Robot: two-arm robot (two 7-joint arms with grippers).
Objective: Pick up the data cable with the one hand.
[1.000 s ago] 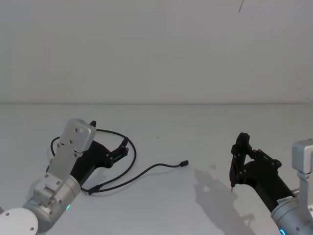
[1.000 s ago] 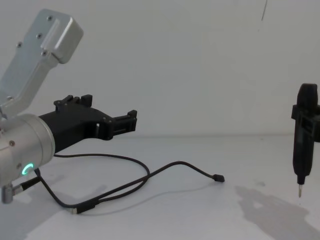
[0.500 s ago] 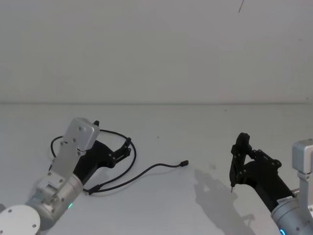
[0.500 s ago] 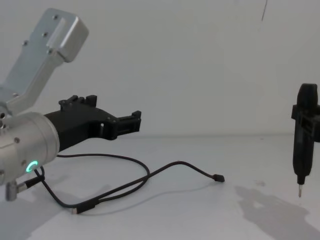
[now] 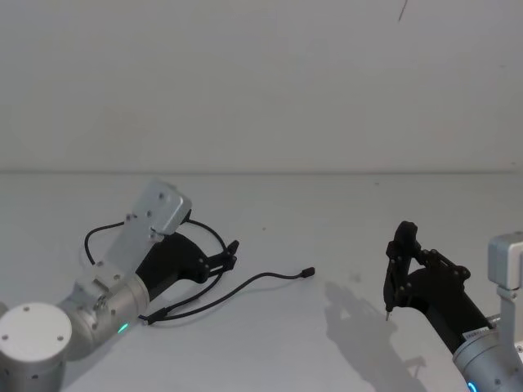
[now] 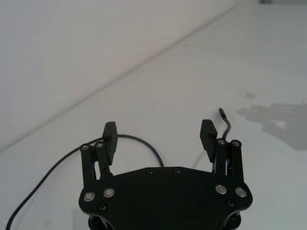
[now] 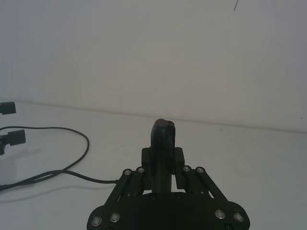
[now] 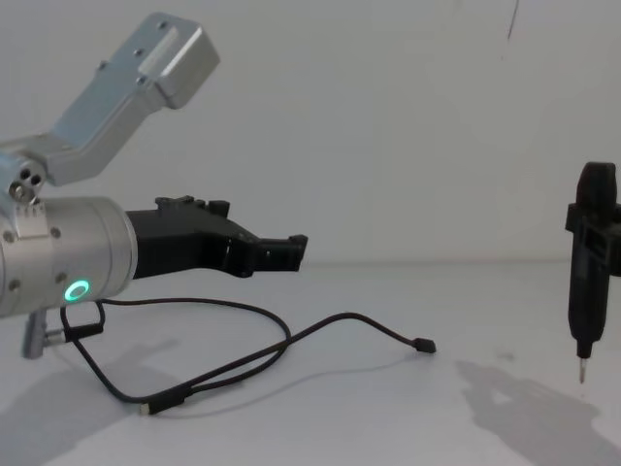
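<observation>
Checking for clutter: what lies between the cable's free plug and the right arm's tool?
Head view: bare white table between the plug of the thin black data cable and the slim black pen-like tool in the right end effector.

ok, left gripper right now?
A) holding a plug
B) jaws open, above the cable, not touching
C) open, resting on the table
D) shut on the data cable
B: the left gripper's jaws stand apart, empty, and it hangs above the data cable on the table. The right gripper idles at right, shut on a pen-like tool.
</observation>
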